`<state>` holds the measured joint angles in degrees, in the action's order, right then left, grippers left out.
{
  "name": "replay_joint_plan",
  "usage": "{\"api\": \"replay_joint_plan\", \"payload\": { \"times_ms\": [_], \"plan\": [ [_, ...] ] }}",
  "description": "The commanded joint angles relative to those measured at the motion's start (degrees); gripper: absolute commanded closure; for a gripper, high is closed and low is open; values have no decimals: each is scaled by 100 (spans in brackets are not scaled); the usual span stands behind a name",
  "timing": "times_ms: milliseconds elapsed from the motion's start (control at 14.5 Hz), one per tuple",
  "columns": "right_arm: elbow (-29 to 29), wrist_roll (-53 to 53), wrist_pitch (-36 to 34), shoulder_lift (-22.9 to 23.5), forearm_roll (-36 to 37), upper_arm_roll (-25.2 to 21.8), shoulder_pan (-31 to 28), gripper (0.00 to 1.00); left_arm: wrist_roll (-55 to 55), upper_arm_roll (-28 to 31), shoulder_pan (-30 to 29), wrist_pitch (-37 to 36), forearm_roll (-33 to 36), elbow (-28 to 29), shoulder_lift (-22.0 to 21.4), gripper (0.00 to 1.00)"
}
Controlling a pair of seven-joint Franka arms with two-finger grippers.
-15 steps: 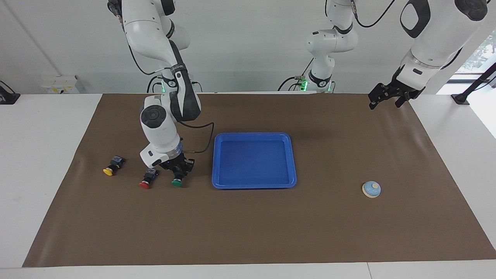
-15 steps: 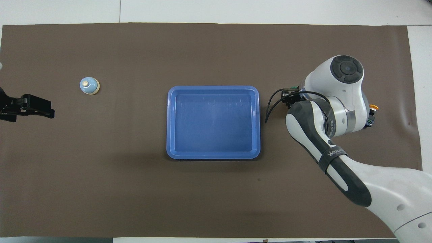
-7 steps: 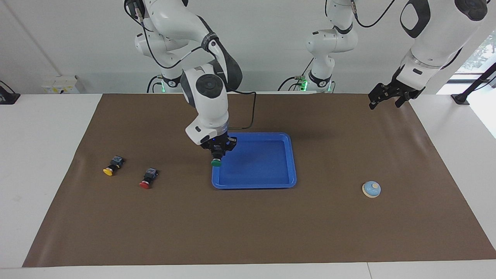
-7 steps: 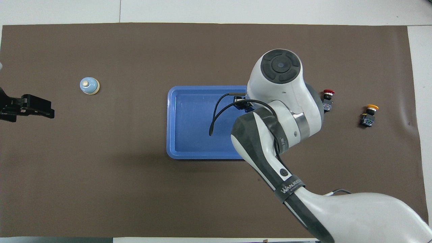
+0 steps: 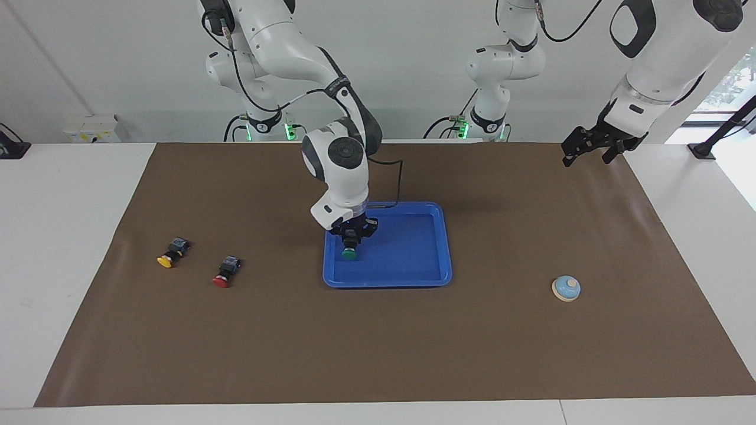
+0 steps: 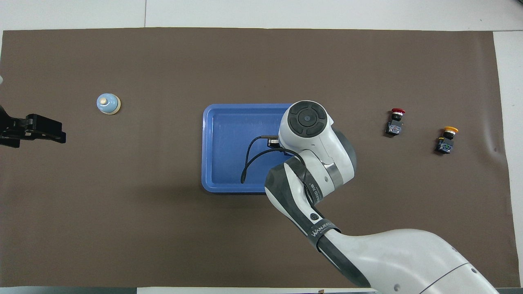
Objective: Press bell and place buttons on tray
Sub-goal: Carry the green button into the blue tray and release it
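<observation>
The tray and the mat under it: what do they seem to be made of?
The tray looks like smooth moulded plastic: even blue colour, rounded corners, slight sheen. The mat looks like thin matte brown sheet, perhaps paper or vinyl: it shows slight wrinkles near one edge.

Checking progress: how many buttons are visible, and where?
3. The green button is gripped by the right tool over the tray; the red button and yellow button lie on the mat.

Brown mat covers most of white desk; small white box at desk's edge by wall.
</observation>
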<state>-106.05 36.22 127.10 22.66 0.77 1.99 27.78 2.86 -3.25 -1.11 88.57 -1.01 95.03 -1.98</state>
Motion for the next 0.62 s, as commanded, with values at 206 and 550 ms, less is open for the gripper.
{"api": "replay_joint_plan", "payload": {
  "times_ms": [206,550],
  "plan": [
    [-276,377,184,-148,46,4,26,1,-32,9,-21,-41,-75,42,-83,0],
    [407,325,-938,-446,37,-75,-184,0,-32,9,-21,-41,-75,42,-83,0]
  ]
}}
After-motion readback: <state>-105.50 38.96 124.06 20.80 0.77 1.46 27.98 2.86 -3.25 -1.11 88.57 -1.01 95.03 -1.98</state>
